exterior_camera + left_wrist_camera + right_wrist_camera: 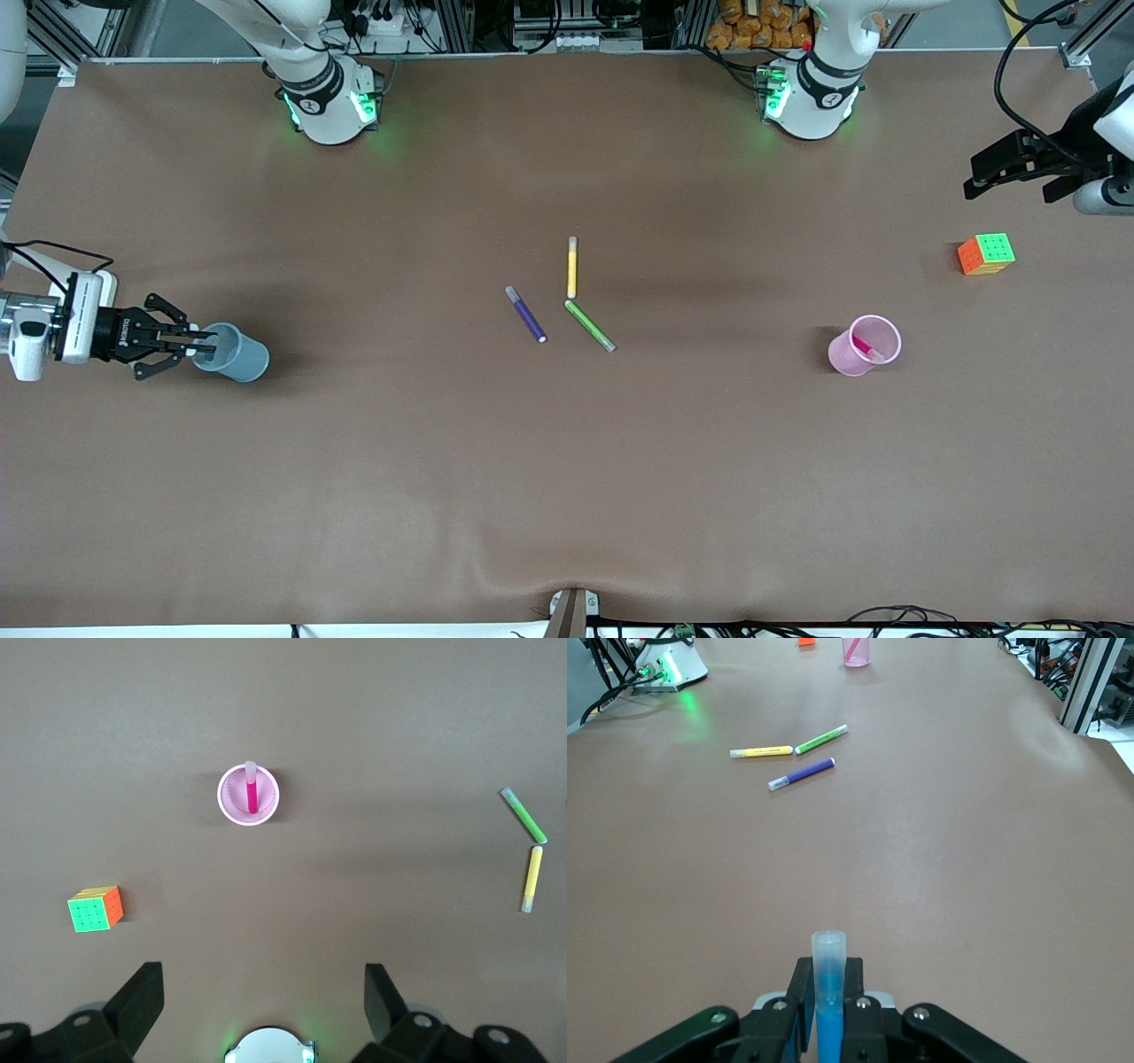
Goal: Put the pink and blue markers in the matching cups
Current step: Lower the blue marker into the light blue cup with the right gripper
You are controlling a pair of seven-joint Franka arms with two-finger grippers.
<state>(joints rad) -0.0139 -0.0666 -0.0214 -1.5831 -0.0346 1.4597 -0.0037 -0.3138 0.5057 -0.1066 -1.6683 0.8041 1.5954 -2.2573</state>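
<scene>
- The right gripper (pixel 202 344) has its fingers clenched on the blue marker (pixel 828 992), held at the blue cup's (pixel 239 353) mouth at the right arm's end of the table (pixel 567 496).
- The pink marker (pixel 252 790) stands in the pink cup (pixel 227 806).
- The left gripper (pixel 979 186) waits with fingers released.

We see a magenta marker (pixel 864 346) in the pale pink cup (pixel 842 356), a bright blue marker (pixel 829 1001), a grey-blue cup (pixel 244 354), yellow (pixel 572 268), green (pixel 590 325) and purple (pixel 527 315) pens, an orange-and-green chequered cube (pixel 986 254), a brown table (pixel 567 496).
</scene>
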